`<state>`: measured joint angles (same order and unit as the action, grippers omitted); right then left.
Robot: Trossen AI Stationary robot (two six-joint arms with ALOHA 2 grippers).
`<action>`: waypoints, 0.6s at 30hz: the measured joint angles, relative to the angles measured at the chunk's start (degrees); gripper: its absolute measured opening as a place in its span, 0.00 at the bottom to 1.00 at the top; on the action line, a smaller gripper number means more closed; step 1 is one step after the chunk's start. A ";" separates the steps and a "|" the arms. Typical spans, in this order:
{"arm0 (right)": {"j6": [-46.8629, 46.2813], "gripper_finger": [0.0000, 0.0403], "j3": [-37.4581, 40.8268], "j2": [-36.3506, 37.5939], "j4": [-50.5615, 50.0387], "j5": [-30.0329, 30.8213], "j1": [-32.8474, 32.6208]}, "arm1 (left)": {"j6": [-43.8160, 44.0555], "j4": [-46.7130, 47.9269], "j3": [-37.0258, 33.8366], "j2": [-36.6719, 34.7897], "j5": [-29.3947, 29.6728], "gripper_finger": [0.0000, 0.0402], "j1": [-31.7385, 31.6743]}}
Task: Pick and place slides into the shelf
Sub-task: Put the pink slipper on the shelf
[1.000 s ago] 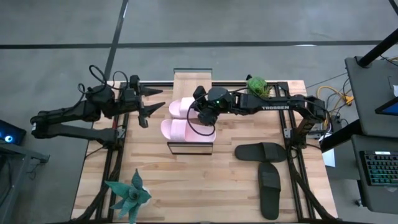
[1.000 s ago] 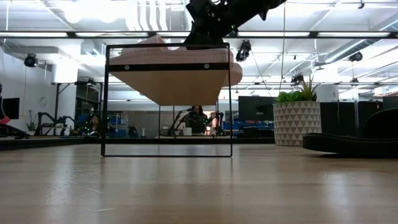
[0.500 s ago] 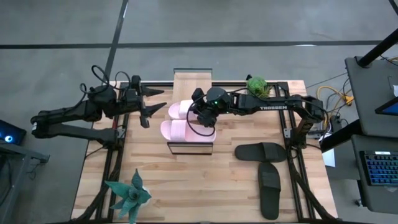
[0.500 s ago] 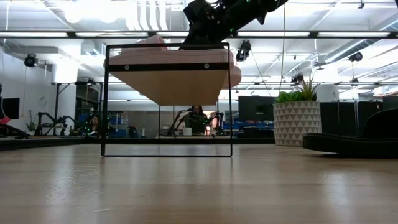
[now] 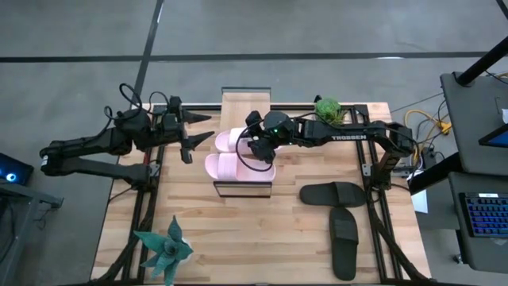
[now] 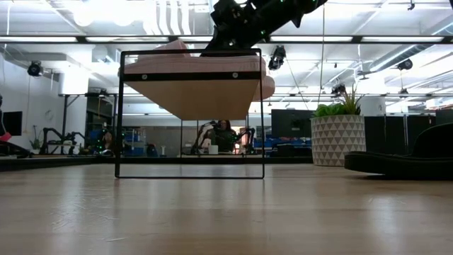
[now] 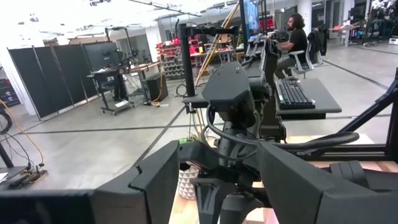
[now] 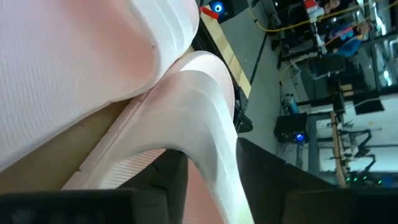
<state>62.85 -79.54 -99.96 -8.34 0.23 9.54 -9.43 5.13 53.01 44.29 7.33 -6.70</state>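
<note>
Two light pink slides (image 5: 230, 140) (image 5: 228, 167) lie side by side, soles down, on the wood top of the shelf (image 5: 244, 102), which stands mid-table. My right gripper (image 5: 254, 147) reaches in from the right, low over them. In the right wrist view it is open (image 8: 211, 180), with one pink slide's strap (image 8: 208, 124) between its fingers. My left gripper (image 5: 193, 137) hangs open and empty just left of the shelf. Two black slides (image 5: 332, 193) (image 5: 343, 236) lie on the table at the near right. My right gripper has its fingers (image 8: 273, 180) on either side of a pink slide's strap edge (image 8: 214, 146), coming at it from the table's right and slanting down. I cannot tell whether they touch it. The slide rests on the shelf top.
A potted green plant (image 5: 328, 109) stands at the far right corner. A teal succulent (image 5: 164, 248) stands at the near left corner. The low view shows the shelf's black frame (image 6: 191, 53) with open space under its plank. Bare tabletop lies between the shelf and the near edge.
My right gripper has started opening but has stayed in place over the pink slides. Both pink slides stay where they were on the shelf top.
</note>
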 joint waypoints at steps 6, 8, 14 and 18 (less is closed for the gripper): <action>-5.10 0.42 -1.62 0.00 -0.62 0.52 -0.15 | 0.00 0.27 0.00 0.31 0.00 0.50 -0.04; -8.05 0.43 -2.44 -0.02 -1.12 1.21 -0.15 | 0.00 -0.01 0.00 0.56 0.00 0.50 -0.04; -11.70 0.45 -3.68 -0.02 -4.78 1.31 -0.15 | 0.00 -0.01 0.00 0.79 0.02 0.50 -0.04; -9.92 0.46 -3.68 -0.02 -4.79 1.31 -0.15 | 0.00 -0.06 0.00 1.01 0.02 0.50 -0.04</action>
<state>52.93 -83.22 -99.98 -13.13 1.54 9.39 -9.43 5.08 53.01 45.30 7.35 -6.74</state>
